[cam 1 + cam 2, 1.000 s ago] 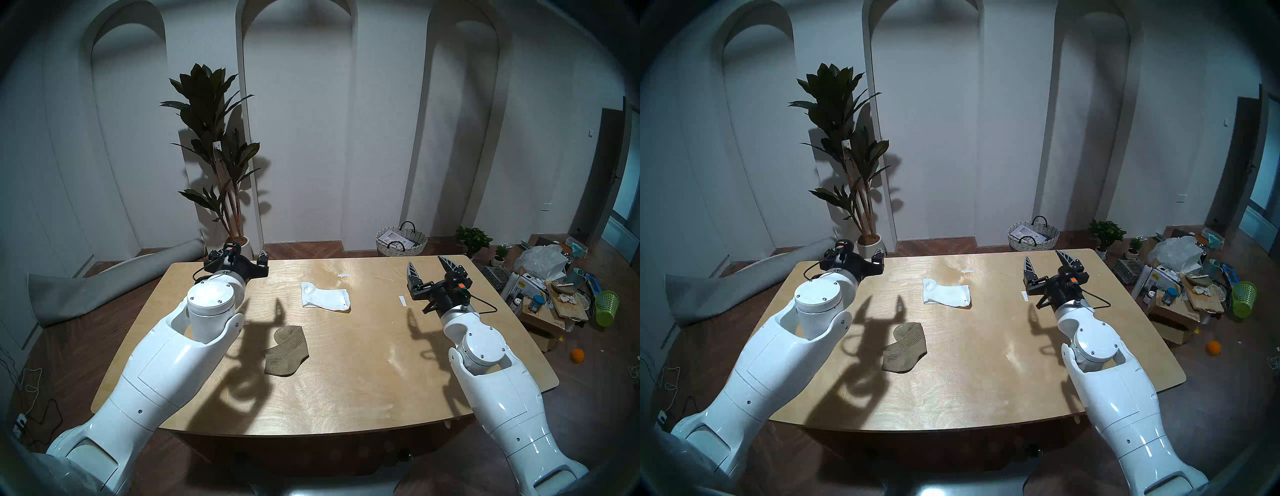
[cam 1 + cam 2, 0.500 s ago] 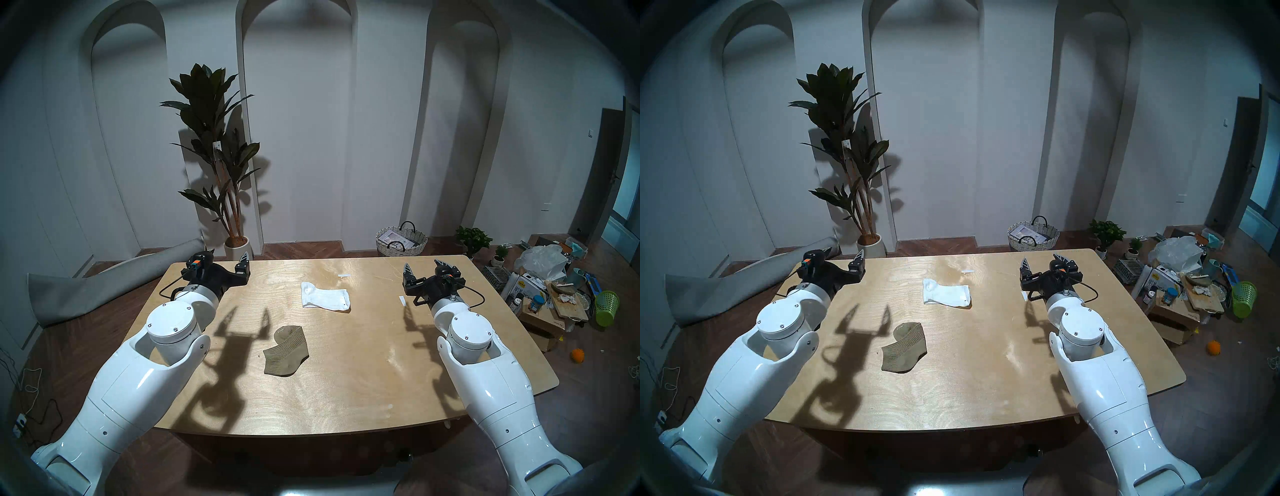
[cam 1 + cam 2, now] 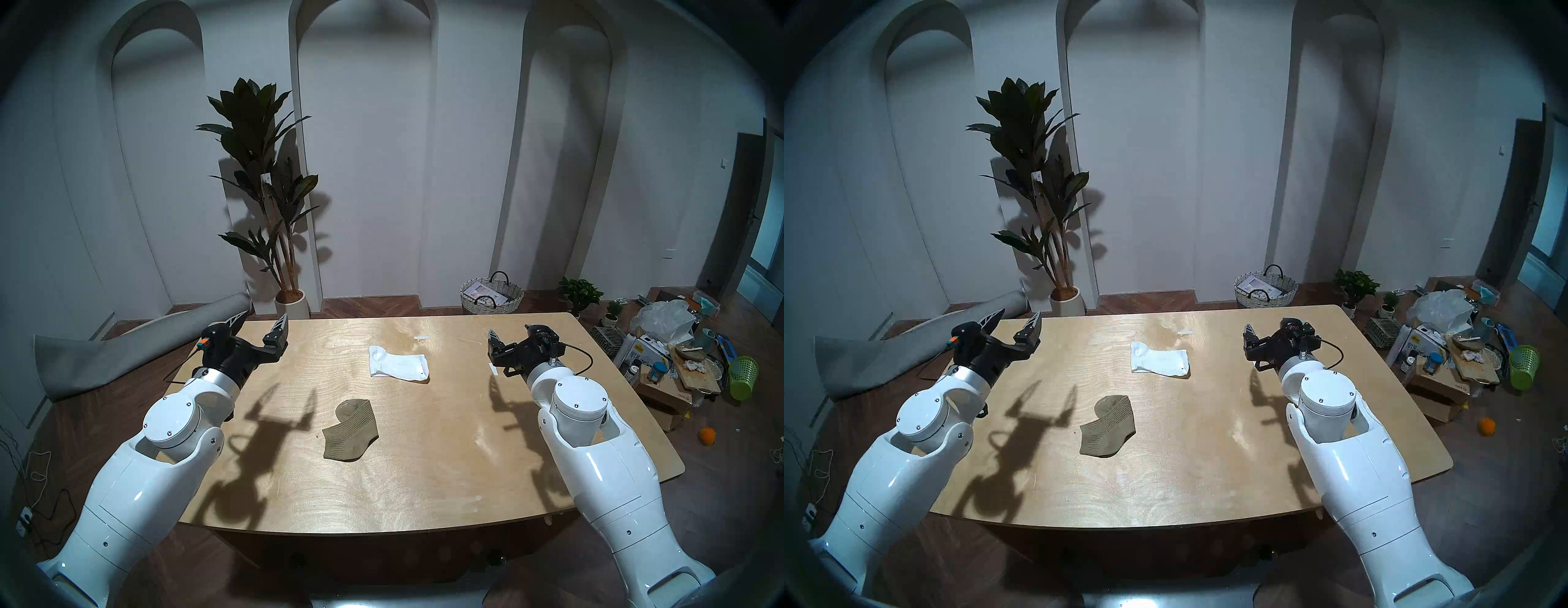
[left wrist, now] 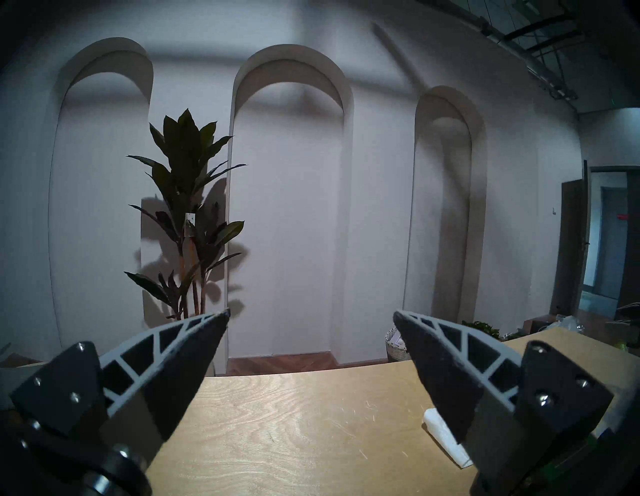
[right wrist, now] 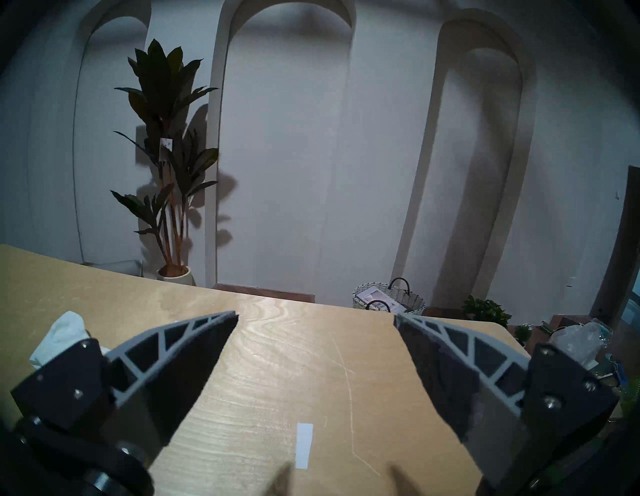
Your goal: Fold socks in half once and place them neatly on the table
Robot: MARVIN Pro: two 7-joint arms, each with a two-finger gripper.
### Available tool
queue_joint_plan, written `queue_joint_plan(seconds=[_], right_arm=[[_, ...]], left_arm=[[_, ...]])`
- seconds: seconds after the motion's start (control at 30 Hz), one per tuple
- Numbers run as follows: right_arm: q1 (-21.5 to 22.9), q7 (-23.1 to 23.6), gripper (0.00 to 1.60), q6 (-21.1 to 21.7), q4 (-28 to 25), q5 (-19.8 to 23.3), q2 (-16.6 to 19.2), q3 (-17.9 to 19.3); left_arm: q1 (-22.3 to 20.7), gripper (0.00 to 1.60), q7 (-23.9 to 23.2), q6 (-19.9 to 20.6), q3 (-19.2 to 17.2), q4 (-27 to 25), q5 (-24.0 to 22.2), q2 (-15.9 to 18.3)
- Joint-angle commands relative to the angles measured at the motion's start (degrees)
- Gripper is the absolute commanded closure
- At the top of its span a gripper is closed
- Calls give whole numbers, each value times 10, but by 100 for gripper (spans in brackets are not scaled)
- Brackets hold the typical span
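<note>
Socks come first: the white sock lies doubled over at about 12 o'clock from the tabletop centre, and the olive sock lies doubled and a little crooked at about 8 o'clock from it, well apart. Both look folded once already, so I judge the step in hand is to clear the arms without disturbing them. To do that well, keep each claw high and out at the sides, away from the cloth, and only go back in if the olive sock's edges need squaring. The left claw hovers empty with jaws spread wide at 10 o'clock, over the tabletop's far left corner. The right claw hovers empty and wide at 2 o'clock. Count: two socks, two claws, two paper strips, the far one at 12 o'clock and the near one below the right claw
</note>
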Motion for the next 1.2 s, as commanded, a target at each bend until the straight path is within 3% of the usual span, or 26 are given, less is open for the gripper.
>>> queue_joint_plan(seconds=[0.0, 0.27, 0.47, 1.17], right_arm=[[-4, 36, 0, -36, -19, 11, 17, 6], [-1, 34, 0, -62, -4, 16, 3, 12], [-5, 9, 0, -95, -2, 2, -11, 14], [-5, 1, 0, -108, 1, -6, -15, 13]], left_arm=[[-39, 0, -15, -57, 8, 26, 4, -34], [-53, 0, -20, -64, 11, 45, 6, -36], [-48, 0, -17, -39, 11, 31, 16, -21], [-47, 0, -17, -30, 7, 28, 20, -24]])
